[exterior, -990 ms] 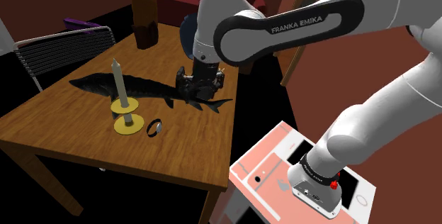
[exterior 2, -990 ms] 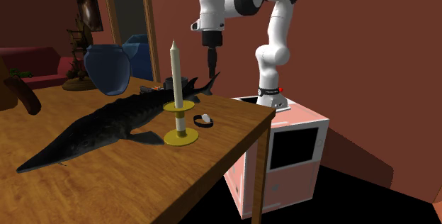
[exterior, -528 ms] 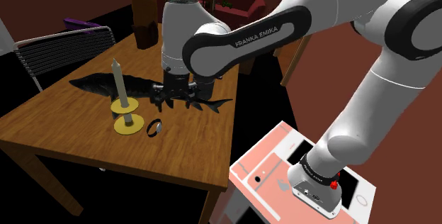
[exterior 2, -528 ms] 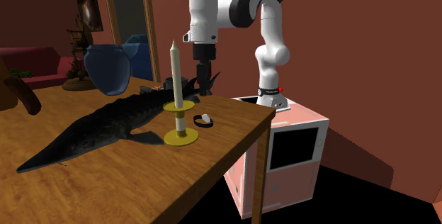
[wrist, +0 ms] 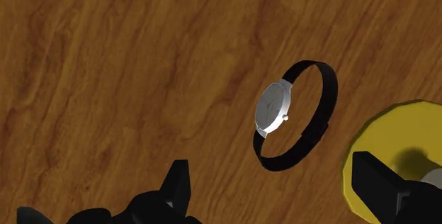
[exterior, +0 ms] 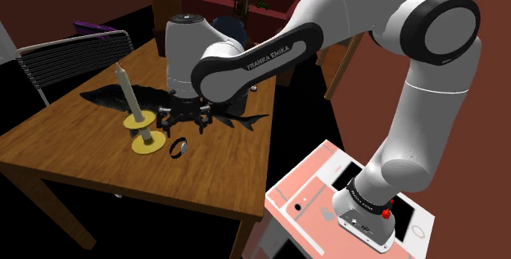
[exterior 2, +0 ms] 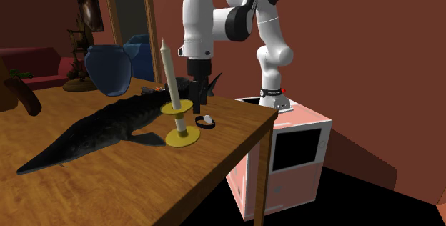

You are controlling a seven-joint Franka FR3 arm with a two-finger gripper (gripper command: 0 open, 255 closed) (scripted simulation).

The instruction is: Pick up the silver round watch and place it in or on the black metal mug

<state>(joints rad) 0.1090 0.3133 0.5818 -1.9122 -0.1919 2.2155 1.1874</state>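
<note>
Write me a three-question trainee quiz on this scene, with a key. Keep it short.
1. Fill in: the candle in the yellow candlestick stands ___ (upright or tilted).
2. True or false: the watch lies on the table beside the candlestick.
3. Pick one. The gripper is: A. open above the watch; B. shut on the watch; C. shut on the candle.

Key: 1 tilted; 2 true; 3 A.
</note>
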